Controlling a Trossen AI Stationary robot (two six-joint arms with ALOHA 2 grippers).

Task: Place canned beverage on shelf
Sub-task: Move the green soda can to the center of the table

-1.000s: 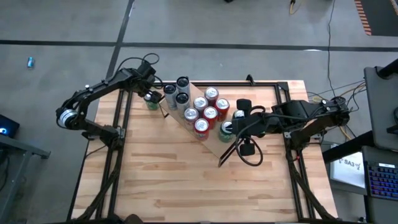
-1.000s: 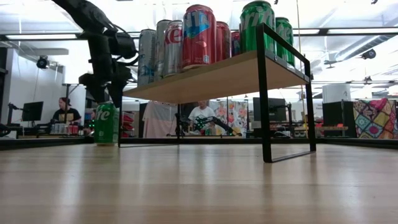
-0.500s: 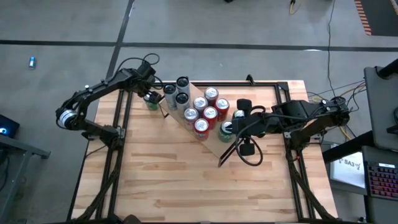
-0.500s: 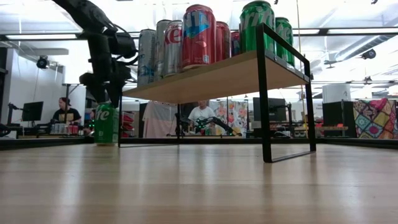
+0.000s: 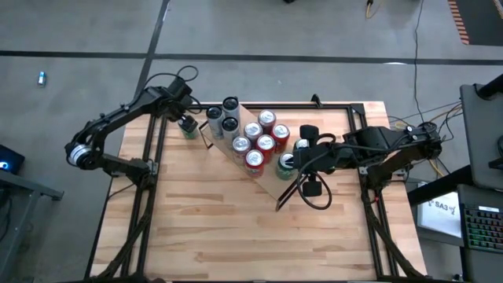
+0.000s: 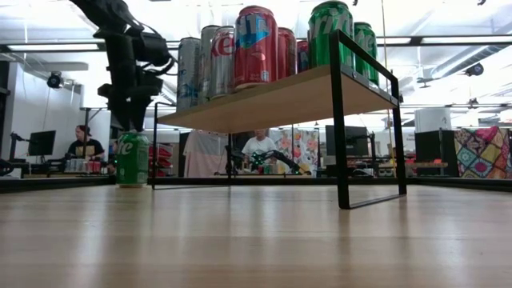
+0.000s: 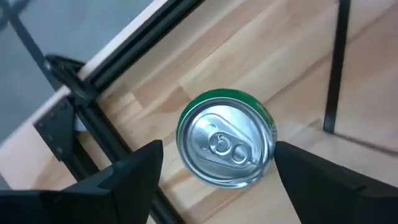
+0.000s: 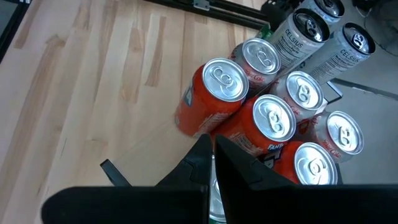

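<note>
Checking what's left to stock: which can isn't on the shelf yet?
The green can standing on the tabletop beside the shelf, directly under the open left claw. All the other cans stand on the shelf board.

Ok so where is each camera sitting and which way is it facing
High view: overhead, straight down on table, both arms.
Low view: tabletop height, level across to the shelf; left arm shows above the green can.
Left wrist view: down on that green can between its open fingers.
Right wrist view: over the shelf's red cans, past shut fingers.
Shared: the green can.
</note>
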